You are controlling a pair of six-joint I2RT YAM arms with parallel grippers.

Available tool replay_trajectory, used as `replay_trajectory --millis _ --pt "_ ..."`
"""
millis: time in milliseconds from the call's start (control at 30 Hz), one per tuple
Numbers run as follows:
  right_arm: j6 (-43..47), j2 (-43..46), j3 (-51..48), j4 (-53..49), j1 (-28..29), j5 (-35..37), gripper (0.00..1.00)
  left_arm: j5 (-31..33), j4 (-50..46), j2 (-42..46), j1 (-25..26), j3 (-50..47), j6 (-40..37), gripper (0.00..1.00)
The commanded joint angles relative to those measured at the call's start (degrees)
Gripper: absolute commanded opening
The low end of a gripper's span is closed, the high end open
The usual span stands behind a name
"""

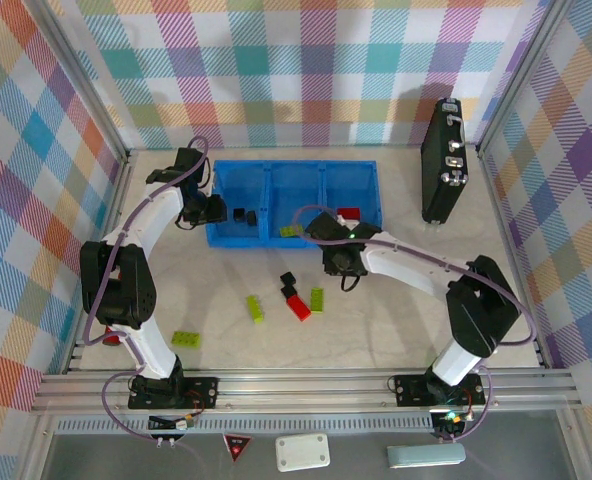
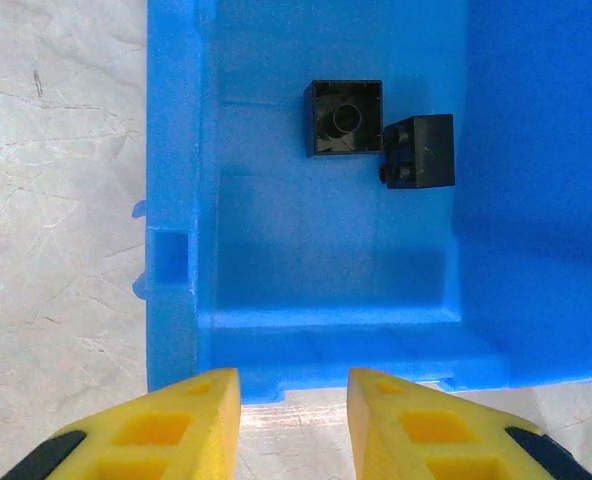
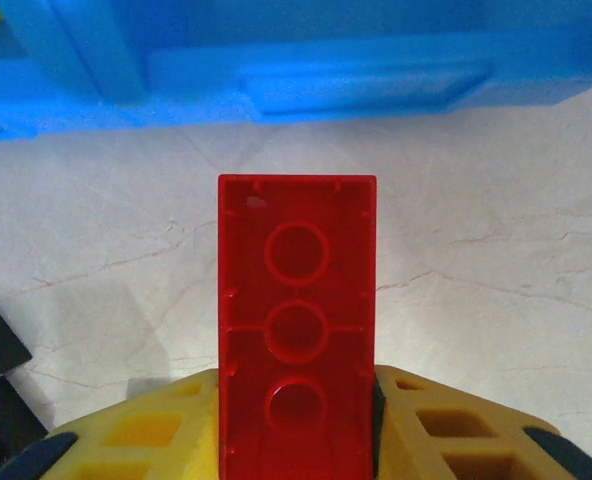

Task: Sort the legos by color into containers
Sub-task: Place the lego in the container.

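The right gripper [image 3: 296, 395] pinches the near end of a red rectangular plastic brick [image 3: 296, 290], its long axis pointing at the blue plastic tray [image 3: 356, 80] just beyond, while the left gripper [image 2: 294, 395] fingers stand slightly apart, empty.

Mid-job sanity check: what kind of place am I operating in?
Likely a lab robot-training cell: plaid backdrop walls, an aluminium frame rail, and a white table carrying a blue sorting tray.
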State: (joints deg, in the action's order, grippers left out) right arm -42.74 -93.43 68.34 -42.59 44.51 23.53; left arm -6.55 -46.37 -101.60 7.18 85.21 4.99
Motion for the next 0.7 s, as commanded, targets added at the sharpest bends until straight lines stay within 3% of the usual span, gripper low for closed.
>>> replay_trajectory --millis 0,667 --pt "5.68 1.3 1.3 -1.79 -2.93 -3.58 0.38 -0.31 -1.37 0.17 -0.66 0.13 -0.7 0.34" --pt "19.38 -10.02 15.44 -2.97 -16.97 -23.11 0.38 0.3 -1.49 0.79 -0.67 0.02 -0.87 0.33"
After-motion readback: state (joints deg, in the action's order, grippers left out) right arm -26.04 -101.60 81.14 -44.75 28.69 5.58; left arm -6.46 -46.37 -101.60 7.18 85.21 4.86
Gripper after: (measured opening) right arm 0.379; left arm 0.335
